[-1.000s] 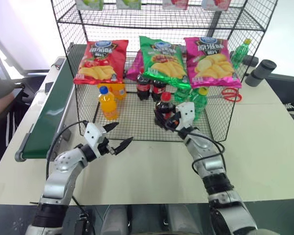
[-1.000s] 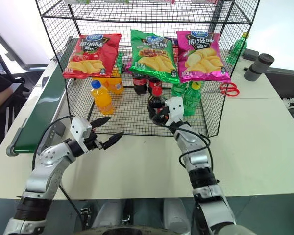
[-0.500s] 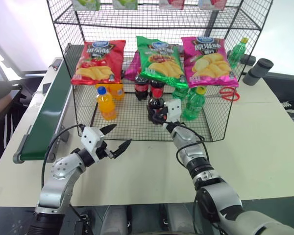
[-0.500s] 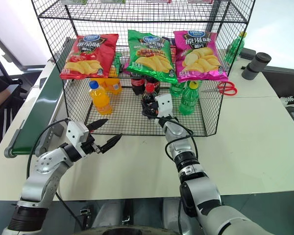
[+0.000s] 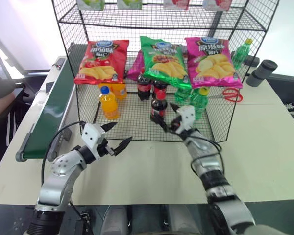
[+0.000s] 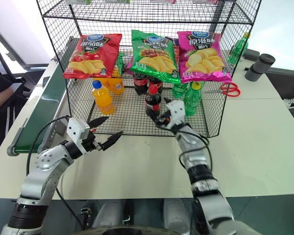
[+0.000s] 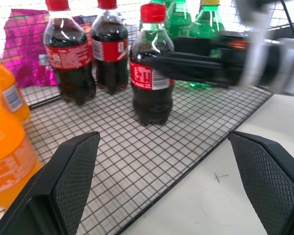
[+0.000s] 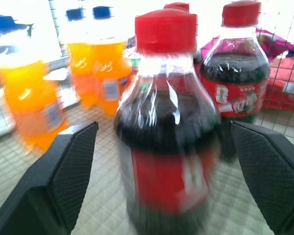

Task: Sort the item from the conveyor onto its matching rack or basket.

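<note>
At the far left the conveyor (image 5: 46, 117) runs along the table edge, its dark-green belt bare, well apart from both arms. Next comes the left gripper (image 5: 118, 137), hanging over the tabletop in front of the rack (image 5: 83, 105) with its two black fingers spread wide and nothing between them; it points toward the cage's open front but sits outside it. Inside the cage, on the mesh floor, an orange soda bottle (image 5: 108, 103) stands to the left. Right of it, the cola bottle (image 5: 159, 105) stands upright by itself on the mesh, red cap up, just in front of two more cola bottles (image 5: 151, 87) at the back. The right gripper (image 5: 169, 119) is just beside it, on its near right side, fingers parted wide on either side of the bottle's lower body; in the right wrist view the bottle sits between the pads with daylight on both sides, so it looks let go. Its long axis is vertical, and it lies straight ahead of the right gripper, which is far nearer than the left. My reading: the placing is done, and the next move is to draw the right arm straight back without brushing the bottle over
</note>
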Controlling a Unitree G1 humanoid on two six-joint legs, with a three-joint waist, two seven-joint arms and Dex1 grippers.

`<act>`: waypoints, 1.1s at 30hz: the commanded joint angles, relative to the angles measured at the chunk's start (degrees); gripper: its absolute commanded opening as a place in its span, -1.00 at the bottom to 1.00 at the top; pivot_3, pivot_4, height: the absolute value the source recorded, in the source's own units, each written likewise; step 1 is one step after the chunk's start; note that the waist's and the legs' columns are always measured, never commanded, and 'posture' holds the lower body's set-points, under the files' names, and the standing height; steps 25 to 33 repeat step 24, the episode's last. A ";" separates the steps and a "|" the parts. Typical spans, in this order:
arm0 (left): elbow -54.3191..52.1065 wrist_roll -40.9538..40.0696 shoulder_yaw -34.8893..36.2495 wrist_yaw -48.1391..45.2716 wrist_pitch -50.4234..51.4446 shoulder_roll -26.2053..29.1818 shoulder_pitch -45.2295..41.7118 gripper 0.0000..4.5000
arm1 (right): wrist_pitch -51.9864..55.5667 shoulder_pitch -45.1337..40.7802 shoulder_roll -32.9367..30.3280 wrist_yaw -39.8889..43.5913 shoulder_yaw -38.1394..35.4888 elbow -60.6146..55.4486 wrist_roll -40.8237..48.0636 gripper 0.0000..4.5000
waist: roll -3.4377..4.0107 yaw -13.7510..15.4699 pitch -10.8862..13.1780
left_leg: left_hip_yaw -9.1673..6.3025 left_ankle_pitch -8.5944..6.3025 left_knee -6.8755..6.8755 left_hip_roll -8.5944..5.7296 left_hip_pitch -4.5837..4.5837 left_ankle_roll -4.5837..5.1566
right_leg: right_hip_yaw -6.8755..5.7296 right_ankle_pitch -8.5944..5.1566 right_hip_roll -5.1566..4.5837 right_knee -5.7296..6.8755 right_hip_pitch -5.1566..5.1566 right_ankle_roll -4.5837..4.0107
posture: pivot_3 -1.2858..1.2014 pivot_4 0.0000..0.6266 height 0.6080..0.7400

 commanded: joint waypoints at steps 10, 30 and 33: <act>3.40 -0.46 4.08 -2.19 1.40 5.32 -2.40 1.00 | 21.77 24.55 -24.79 12.73 -13.26 -38.35 15.15 0.98 | 0.08 0.06 0.00 | -0.02 0.00 0.00 0.03 0.16 0.00 | 0.01 -0.02 0.08 0.05 0.10 -0.02 | 0.03 -0.52 1.00; 9.19 1.00 5.00 -6.13 -2.26 8.06 -2.10 1.00 | 26.38 29.68 -31.70 16.01 -22.64 -40.55 18.68 0.98 | 0.07 1.42 -0.01 | 0.01 0.00 0.01 0.03 0.15 0.01 | 0.02 -0.02 0.16 -0.06 0.14 -0.02 | 0.03 -0.52 1.00; 9.19 1.00 5.00 -6.13 -2.26 8.06 -2.10 1.00 | 26.38 29.68 -31.70 16.01 -22.64 -40.55 18.68 0.98 | 0.07 1.42 -0.01 | 0.01 0.00 0.01 0.03 0.15 0.01 | 0.02 -0.02 0.16 -0.06 0.14 -0.02 | 0.03 -0.52 1.00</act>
